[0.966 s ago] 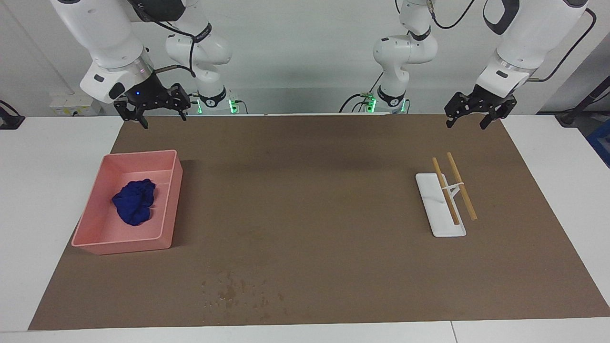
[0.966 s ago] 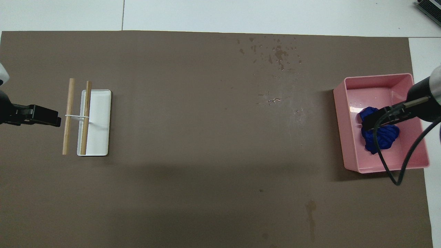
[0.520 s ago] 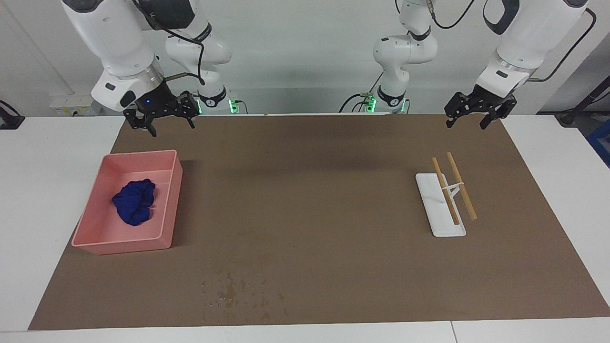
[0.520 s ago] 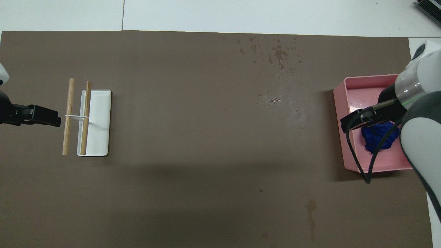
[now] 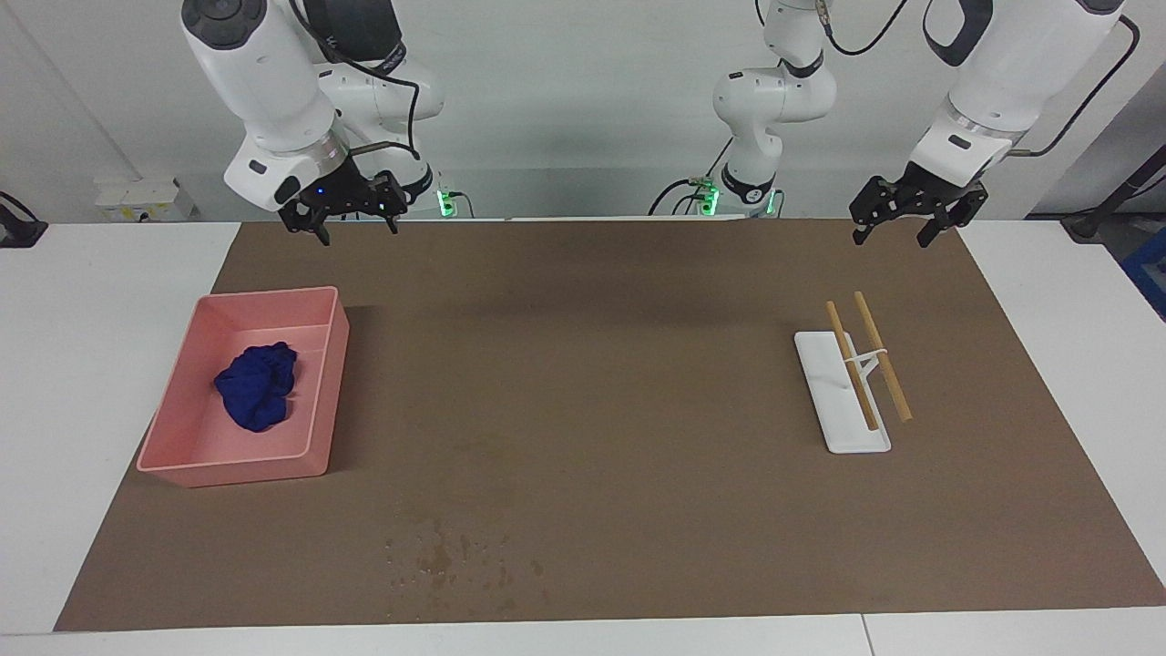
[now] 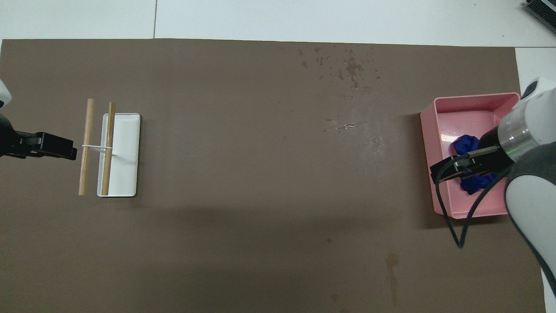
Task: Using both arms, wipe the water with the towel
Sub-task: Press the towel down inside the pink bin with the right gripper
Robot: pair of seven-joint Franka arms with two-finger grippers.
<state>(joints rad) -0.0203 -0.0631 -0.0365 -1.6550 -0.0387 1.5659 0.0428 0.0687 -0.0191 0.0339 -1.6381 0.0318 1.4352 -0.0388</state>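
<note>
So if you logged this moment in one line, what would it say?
right gripper: open, raised near tray | left gripper: open, waiting | towel: in tray, untouched | water: unwiped

Overhead: right claw (image 6: 445,170) covers middle of towel (image 6: 464,142), only 2 blue ends show either side of it. Left claw (image 6: 65,148) shows whole, only its arm cut by frame edge. Facing: both arms cropped at top.

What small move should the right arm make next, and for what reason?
Probably it should lower the right gripper toward the towel. The towel lies untouched in the pink tray, the jaws are open and empty, high over the mat's edge, and the water is still unwiped.
</note>
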